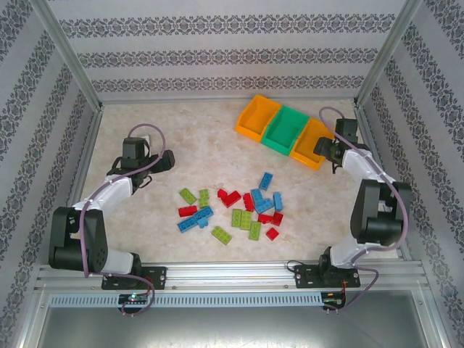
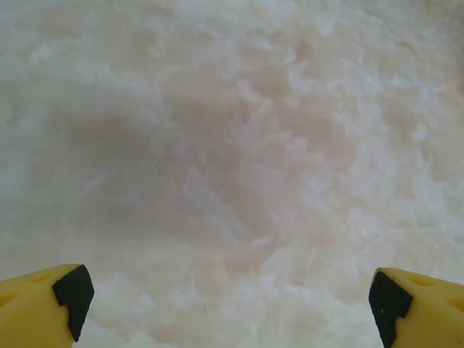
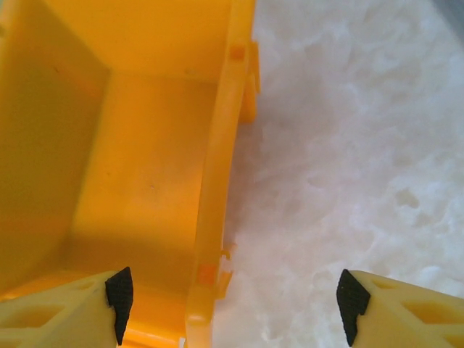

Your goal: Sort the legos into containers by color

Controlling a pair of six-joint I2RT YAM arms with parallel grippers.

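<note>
While astride orange bin wall point(image 3: 214, 167), right gripper point(image 3: 235, 301) agape.

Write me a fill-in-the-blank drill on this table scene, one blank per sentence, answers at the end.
The middle bin of the three is ___.
The bricks lie loose on the ___.
The jaws of the right arm straddle one wall of the right-hand bin, which is ___.
The jaws of the left arm stand wide ___ over bare tabletop.
Missing words: green; table; orange; open.
</note>
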